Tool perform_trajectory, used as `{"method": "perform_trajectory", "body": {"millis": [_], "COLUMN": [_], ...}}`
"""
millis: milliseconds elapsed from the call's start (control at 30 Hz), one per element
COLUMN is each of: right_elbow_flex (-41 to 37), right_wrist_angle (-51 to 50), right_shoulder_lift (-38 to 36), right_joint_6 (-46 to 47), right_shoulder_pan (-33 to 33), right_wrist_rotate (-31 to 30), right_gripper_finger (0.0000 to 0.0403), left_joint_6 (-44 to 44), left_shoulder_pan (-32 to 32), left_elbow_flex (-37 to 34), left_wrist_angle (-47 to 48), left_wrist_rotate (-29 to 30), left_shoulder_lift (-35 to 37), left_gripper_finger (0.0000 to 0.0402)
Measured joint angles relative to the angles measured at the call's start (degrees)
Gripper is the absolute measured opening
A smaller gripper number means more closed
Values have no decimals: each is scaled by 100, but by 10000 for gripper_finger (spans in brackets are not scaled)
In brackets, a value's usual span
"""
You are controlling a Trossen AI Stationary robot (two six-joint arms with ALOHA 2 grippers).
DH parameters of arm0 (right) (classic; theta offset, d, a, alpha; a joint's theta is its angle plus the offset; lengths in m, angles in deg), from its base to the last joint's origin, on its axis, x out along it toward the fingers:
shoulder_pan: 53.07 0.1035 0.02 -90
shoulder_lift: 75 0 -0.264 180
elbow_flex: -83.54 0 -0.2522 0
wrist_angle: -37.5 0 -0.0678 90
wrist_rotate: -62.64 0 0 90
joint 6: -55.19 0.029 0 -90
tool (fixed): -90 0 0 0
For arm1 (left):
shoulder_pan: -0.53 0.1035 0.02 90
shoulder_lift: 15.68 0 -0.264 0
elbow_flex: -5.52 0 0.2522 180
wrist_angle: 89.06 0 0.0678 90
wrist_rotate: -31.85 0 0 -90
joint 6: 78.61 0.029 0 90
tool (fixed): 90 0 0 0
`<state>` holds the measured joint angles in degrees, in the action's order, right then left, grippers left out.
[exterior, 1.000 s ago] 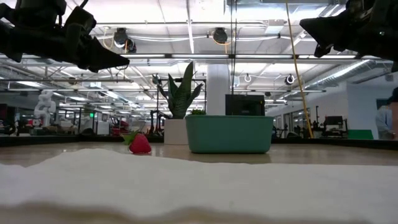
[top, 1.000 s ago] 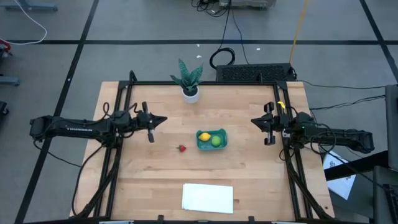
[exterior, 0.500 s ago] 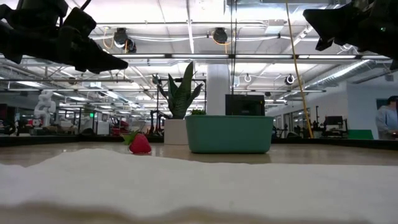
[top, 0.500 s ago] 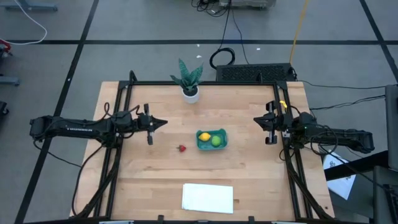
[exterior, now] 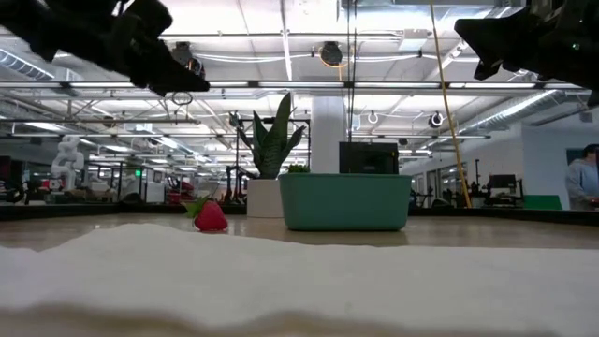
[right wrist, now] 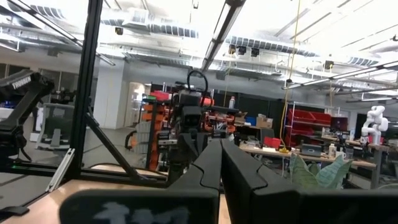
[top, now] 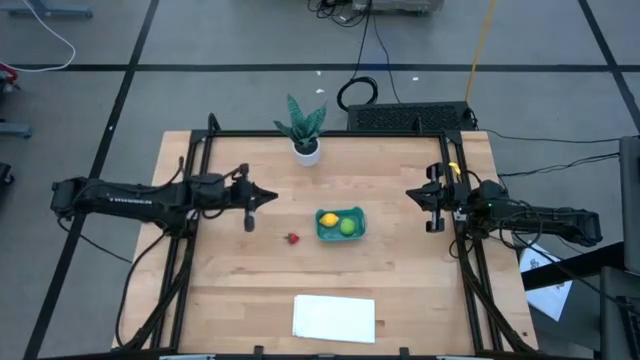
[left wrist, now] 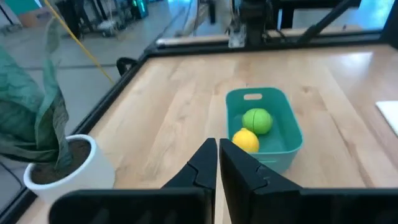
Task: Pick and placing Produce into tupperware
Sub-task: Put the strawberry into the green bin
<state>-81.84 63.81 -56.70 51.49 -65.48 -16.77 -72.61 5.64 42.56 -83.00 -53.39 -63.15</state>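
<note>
The teal tupperware [top: 341, 224] stands near the table's middle, with the yellow lemon [top: 327, 220] and the lime-green ball [top: 346, 226] lying in it. The red strawberry [top: 292, 238] lies on the wood left of it, hidden in the left wrist view. My left gripper [top: 272, 197] hangs shut above the table, left of the tupperware [left wrist: 264, 127] and pointing toward it. My right gripper [top: 412, 196] waits shut in the air at the table's right side. Neither has anything between its fingers.
A potted plant [top: 305, 130] in a white pot stands at the far edge. A flat white sheet [top: 334, 317] lies near the front edge and fills the low view's foreground [exterior: 281, 271]. Black frame rails [top: 190, 230] run along the left and right sides.
My left gripper has moved a little toward the table's right, nearer the tupperware, still shut. The produce and the tupperware have stayed in place.
</note>
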Motion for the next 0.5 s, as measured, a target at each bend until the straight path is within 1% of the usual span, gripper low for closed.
{"method": "perform_trajectory", "body": {"millis": [167,267,400,500], "right_elbow_flex": [0,1,0,0], "right_wrist_angle": [-4,-7,-47,-158], "right_shoulder_lift": [0,0,-2,0], "right_joint_6": [2,2,8,137], "right_shoulder_pan": [2,2,1,2], "right_wrist_rotate": [0,0,0,0], "right_gripper_finger": [0,0,0,0], "left_joint_6": [-128,-215,-326,-369], "left_shoulder_pan": [0,0,0,0], "left_elbow_flex": [810,1152,1367,1367], "left_wrist_angle": [987,1528,1988,2122], "left_wrist_rotate": [-222,-286,-533,-542], "left_shoulder_lift": [-550,-898,-1337,-1602], "left_gripper_finger": [24,24,26,41]}}
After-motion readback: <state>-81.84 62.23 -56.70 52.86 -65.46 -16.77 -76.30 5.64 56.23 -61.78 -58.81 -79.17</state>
